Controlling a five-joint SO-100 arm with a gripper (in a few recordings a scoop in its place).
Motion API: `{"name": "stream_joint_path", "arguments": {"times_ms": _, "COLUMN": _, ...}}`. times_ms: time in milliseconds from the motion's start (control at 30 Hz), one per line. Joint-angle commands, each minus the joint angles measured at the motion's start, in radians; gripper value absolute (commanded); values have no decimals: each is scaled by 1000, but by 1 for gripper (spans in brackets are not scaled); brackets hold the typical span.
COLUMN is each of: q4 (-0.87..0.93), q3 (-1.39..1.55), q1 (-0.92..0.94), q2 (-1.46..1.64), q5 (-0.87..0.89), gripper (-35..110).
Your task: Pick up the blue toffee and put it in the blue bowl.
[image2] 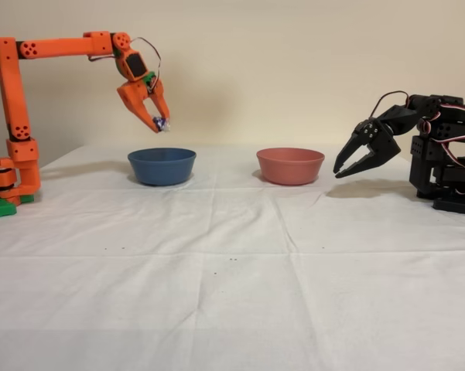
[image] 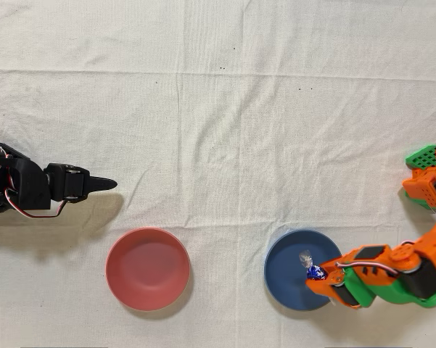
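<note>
Holding the blue toffee (image2: 162,124) tight in my gripper (image2: 158,122) above the blue bowl (image2: 162,165), I think its light, slippery foil is best pinched round the middle.

- No text, label, brand, number or sign can be read anywhere in the overhead view or the fixed view

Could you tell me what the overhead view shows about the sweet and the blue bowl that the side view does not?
Overhead: the gripper holds the blue sweet within the blue bowl rim's outline, on the arm's side.
Side: the sweet hangs well above the bowl, not yet inside.
Both: the gripper is shut on the sweet; the red bowl sits empty beside the blue one.
</note>
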Motion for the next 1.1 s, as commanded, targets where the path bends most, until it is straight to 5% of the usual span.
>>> {"name": "stream_joint_path", "arguments": {"times_ms": 0, "q4": -34, "q3": 15, "q1": -9, "q2": 17, "q5": -11, "gripper": 13}}
{"name": "stream_joint_path", "arguments": {"times_ms": 500, "q4": -150, "q3": 43, "q1": -18, "q2": -123, "q5": -25, "gripper": 15}}
{"name": "stream_joint_path", "arguments": {"times_ms": 1067, "q4": -44, "q3": -54, "q1": -32, "q2": -187, "q5": -66, "gripper": 43}}
